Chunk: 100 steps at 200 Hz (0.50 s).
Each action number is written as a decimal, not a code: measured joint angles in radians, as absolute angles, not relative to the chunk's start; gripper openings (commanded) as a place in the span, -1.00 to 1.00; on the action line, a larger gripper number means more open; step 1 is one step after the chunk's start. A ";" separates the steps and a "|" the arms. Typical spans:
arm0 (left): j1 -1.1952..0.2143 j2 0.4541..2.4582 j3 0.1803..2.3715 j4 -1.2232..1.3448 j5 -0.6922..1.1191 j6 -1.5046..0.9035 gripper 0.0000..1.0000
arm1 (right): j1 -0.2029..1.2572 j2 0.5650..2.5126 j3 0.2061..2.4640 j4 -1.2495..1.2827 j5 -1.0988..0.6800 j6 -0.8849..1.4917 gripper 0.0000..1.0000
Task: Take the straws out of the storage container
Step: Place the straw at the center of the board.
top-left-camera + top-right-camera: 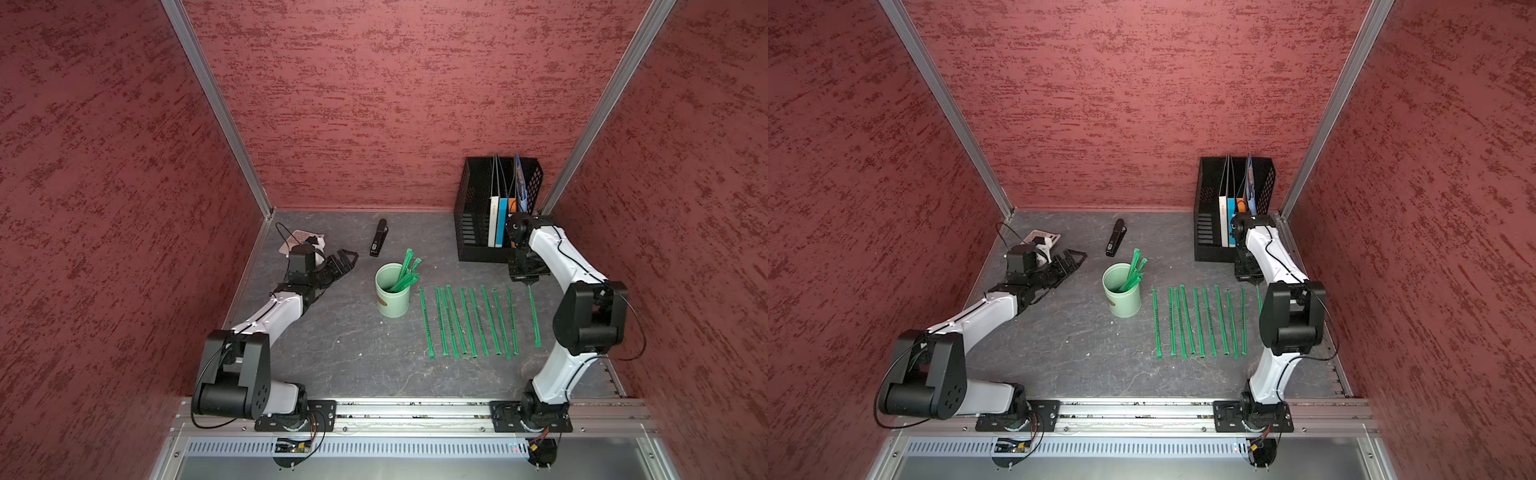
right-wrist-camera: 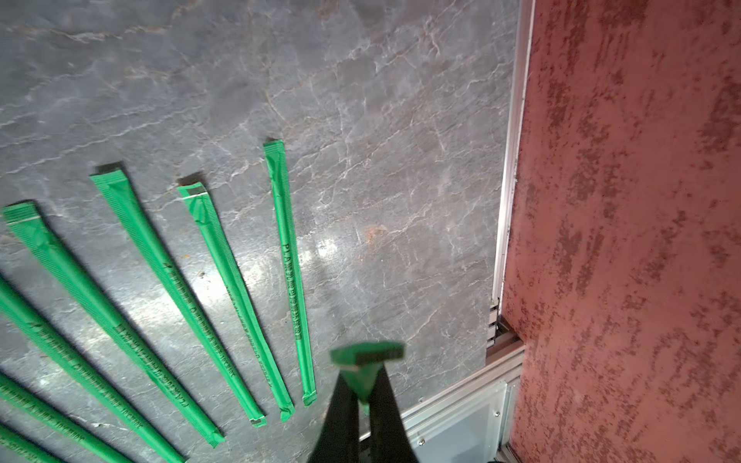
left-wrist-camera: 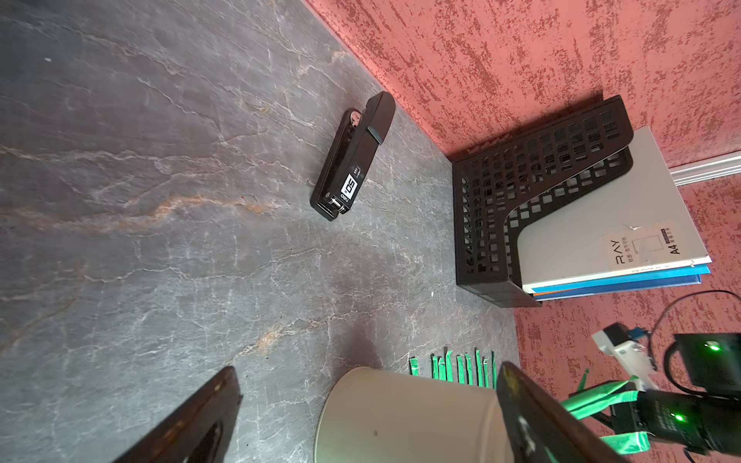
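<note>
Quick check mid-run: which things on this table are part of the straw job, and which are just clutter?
Job: bright green wrapped straws; pale mint-green cylindrical cup holding some; right claw, shut on one straw.
Lying about: black stapler; black mesh file rack with folders; pale packet.

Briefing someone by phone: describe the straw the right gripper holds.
Find the black mesh file rack, back right. In front lies a row of flat bright green straws. The held straw sits apart at its right end, far tip pinched in the right gripper.
</note>
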<state>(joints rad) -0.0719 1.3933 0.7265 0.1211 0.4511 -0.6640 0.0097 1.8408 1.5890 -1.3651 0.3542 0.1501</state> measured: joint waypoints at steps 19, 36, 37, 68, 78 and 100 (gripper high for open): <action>-0.072 1.396 0.727 0.121 0.451 -0.664 0.99 | -0.006 1.880 1.573 -1.342 0.342 0.141 -0.96; -0.072 1.403 0.727 0.122 0.451 -0.664 0.99 | -0.014 1.899 1.542 -1.321 0.328 0.138 -0.95; -0.072 1.404 0.727 0.122 0.451 -0.664 0.99 | -0.014 1.900 1.540 -1.320 0.327 0.138 -0.95; -0.072 1.409 0.727 0.122 0.451 -0.664 1.00 | -0.023 1.939 1.497 -1.283 0.307 0.138 -0.94; -0.072 1.409 0.727 0.122 0.451 -0.664 0.99 | -0.025 1.948 1.490 -1.272 0.298 0.138 -0.93; -0.072 1.409 0.727 0.121 0.451 -0.660 0.99 | -0.030 1.963 1.484 -1.252 0.290 0.138 -0.91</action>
<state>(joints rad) -0.0719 1.4090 0.7265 0.1211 0.4511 -0.6601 -0.0299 1.9629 1.4841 -1.2518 0.2897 0.1375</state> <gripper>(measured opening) 0.996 0.048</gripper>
